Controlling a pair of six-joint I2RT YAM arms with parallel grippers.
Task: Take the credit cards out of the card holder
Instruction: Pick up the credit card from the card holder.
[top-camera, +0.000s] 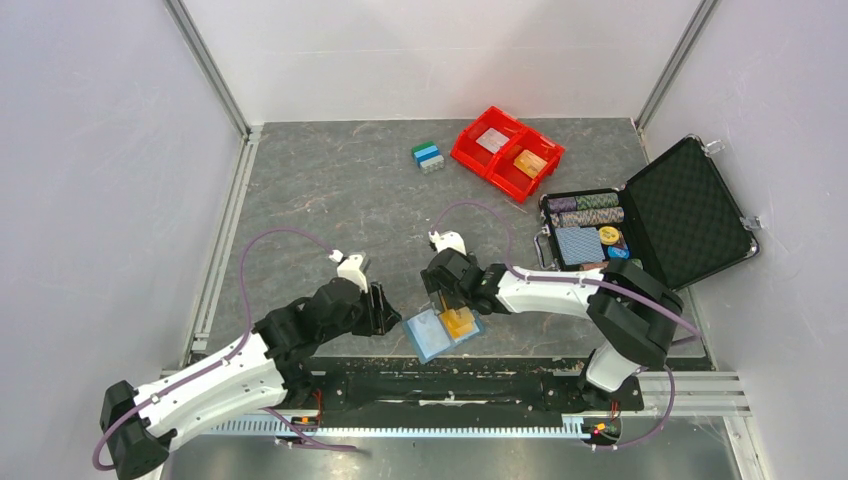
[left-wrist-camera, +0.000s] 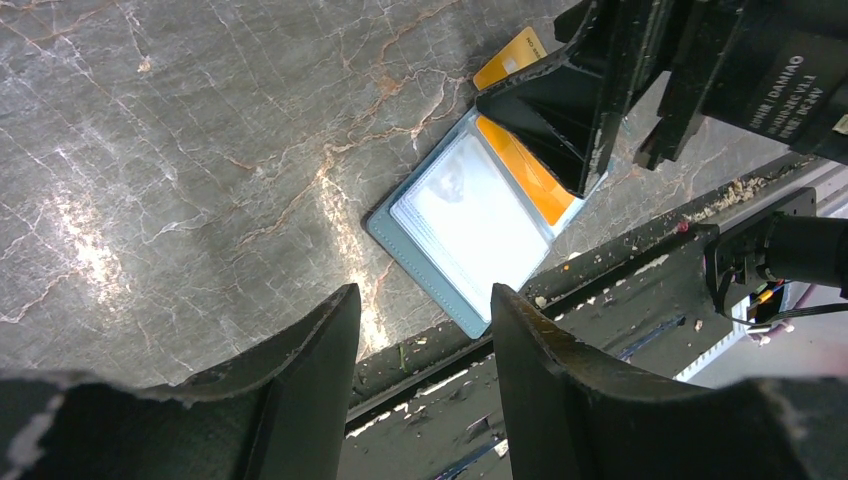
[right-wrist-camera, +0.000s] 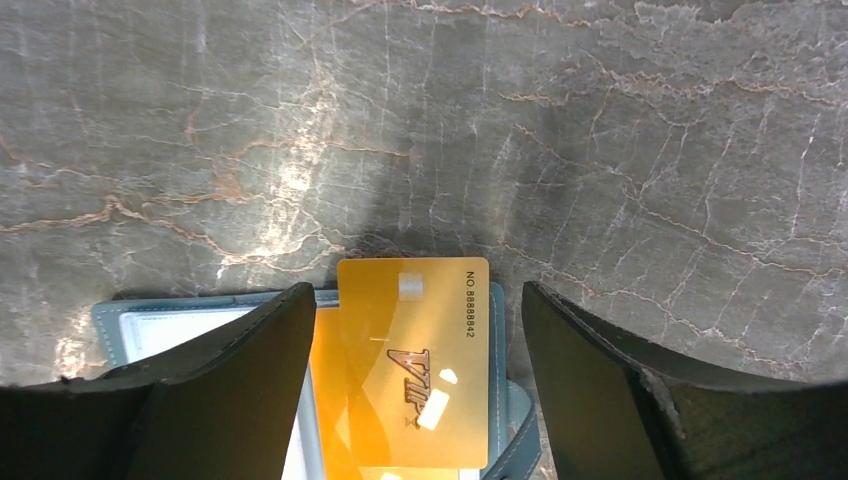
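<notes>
Card holder (top-camera: 437, 333) lies spread open near the table (top-camera: 330, 190) front edge. Orange card (right-wrist-camera: 413, 360) pokes partly out of one panel. The right gripper (right-wrist-camera: 415, 300) straddles it, jaws wide, gripping nothing. White card (left-wrist-camera: 470, 225) fills the other panel. The left gripper (left-wrist-camera: 422, 300) hovers beside it, half open and empty.

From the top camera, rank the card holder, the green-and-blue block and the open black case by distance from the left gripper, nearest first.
1. card holder: just right of the left gripper, by the near edge.
2. green-and-blue block: far side, mid-table.
3. black case: far right, lid open.
</notes>
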